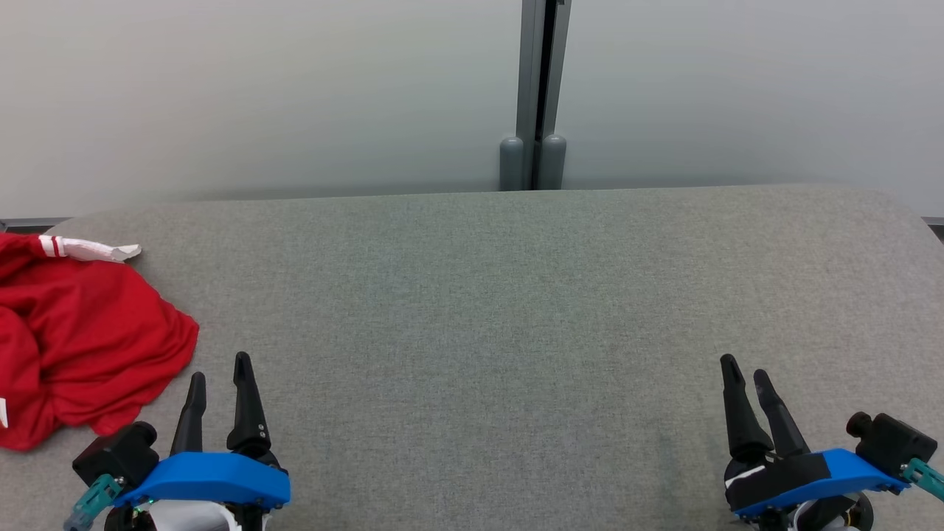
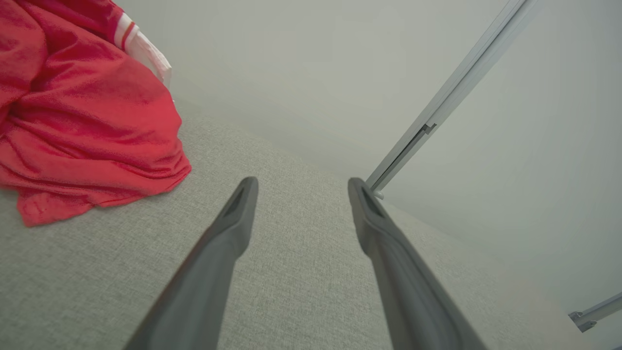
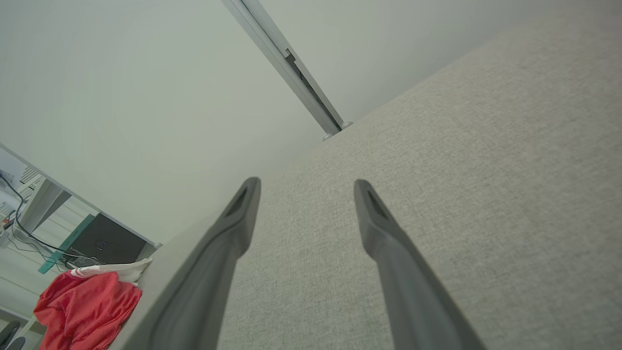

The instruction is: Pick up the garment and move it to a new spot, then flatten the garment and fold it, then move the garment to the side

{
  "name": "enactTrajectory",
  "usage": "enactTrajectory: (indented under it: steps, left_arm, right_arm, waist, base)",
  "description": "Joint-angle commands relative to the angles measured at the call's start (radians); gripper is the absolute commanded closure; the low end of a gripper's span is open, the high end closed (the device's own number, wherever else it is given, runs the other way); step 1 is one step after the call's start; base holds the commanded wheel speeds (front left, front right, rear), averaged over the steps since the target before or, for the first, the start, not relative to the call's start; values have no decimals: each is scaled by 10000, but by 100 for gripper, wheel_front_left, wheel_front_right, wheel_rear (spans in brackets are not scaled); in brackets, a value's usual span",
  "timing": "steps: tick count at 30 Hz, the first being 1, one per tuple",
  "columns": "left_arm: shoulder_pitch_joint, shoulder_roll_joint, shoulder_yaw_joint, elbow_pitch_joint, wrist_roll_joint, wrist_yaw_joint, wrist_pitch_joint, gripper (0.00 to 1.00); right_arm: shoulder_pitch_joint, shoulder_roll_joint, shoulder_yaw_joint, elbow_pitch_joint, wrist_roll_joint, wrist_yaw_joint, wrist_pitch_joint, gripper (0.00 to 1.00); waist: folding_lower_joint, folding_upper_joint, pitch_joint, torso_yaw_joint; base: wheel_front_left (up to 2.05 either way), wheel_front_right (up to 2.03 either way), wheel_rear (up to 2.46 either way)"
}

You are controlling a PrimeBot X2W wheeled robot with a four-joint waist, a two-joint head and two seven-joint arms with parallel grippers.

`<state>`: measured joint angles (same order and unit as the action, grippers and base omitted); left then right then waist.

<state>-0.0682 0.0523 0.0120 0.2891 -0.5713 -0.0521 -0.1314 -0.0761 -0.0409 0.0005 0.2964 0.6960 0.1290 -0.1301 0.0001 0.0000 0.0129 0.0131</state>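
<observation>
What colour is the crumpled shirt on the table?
The garment is bright red, with a white, red-striped cuff. The left wrist view shows it best.

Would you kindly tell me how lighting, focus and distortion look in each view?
Head view: soft, even light, no glare, a faint shadow under the wall; the red garment is sharp. Left wrist view: tilted wide-angle picture, left gripper blurred close to the lens, table weave crisp. Right wrist view: likewise tilted, right gripper soft, garment small but clear.
</observation>
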Motion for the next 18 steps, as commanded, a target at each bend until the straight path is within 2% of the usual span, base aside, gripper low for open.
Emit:
enactTrajectory:
  steps: [1,18]
  left_arm:
    - [-204,60,-74,-61,301,54,-98,0]
    - [-190,125,-210,170,1938,209,-506,0]
  right_arm:
    - [-193,-83,25,-47,-299,16,-106,0]
    - [-240,-99,135,274,-1938,19,-520,0]
  waist:
    - [-1,0,-6,4]
    - [-1,0,-45,47]
  base:
    - [0,0,0]
    - [0,0,0]
